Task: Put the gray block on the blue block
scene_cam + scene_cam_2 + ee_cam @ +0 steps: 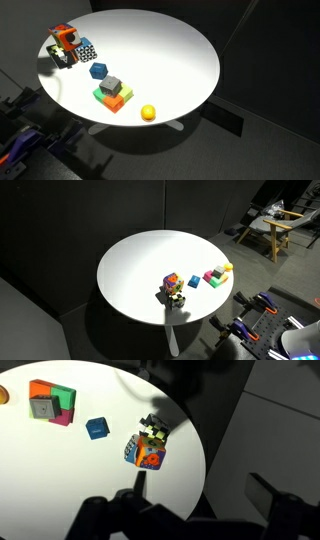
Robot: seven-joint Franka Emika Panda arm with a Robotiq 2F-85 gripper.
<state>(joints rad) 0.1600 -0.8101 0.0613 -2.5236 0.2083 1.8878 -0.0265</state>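
The gray block (110, 85) rests on top of a cluster of green, orange and pink blocks (113, 98) on the round white table (170, 50). It also shows in the wrist view (42, 407). The blue block (98, 70) lies alone on the table just beside the cluster; it shows in the wrist view (97, 428) and in an exterior view (193, 282). My gripper (200, 485) is open and empty, held high near the table's edge and well away from both blocks. It is visible in an exterior view.
A multicoloured cube (150, 454) and a black-and-white checkered cube (155, 428) sit near the table edge, closest to my gripper. A yellow ball (148, 113) lies past the cluster. Clamps (250, 305) and a wooden chair (275, 230) stand off the table.
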